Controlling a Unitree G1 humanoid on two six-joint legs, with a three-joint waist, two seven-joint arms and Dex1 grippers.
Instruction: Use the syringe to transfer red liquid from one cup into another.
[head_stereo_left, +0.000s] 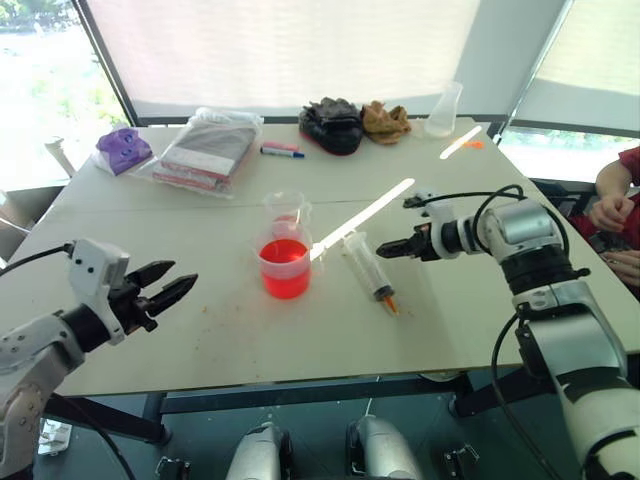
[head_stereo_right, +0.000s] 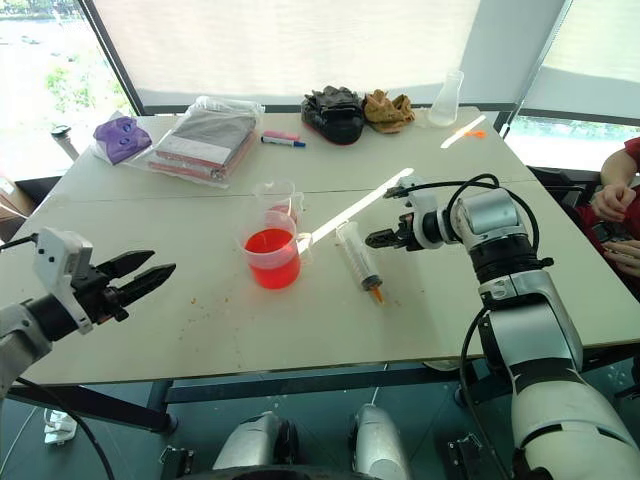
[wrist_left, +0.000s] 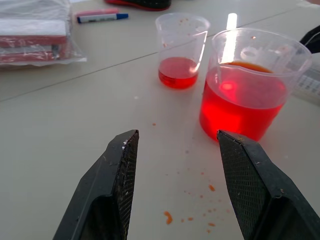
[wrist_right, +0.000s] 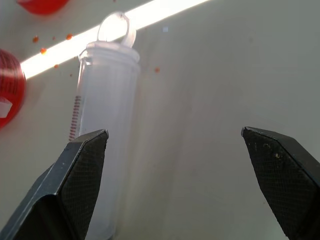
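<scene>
On my tabletop (head_stereo_left: 150, 330) both end effectors are released and grasp nothing: left end effector (head_stereo_left: 172, 282) well left of the cups, right end effector (head_stereo_left: 388, 246) just beside the syringe (head_stereo_left: 368, 265), which lies flat right of the wide red cup (head_stereo_left: 284, 266).

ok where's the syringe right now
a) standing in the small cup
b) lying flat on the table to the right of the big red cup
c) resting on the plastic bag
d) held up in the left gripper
b: the syringe lies flat on the table, right of the big red cup, with no gripper closed on it.
</scene>
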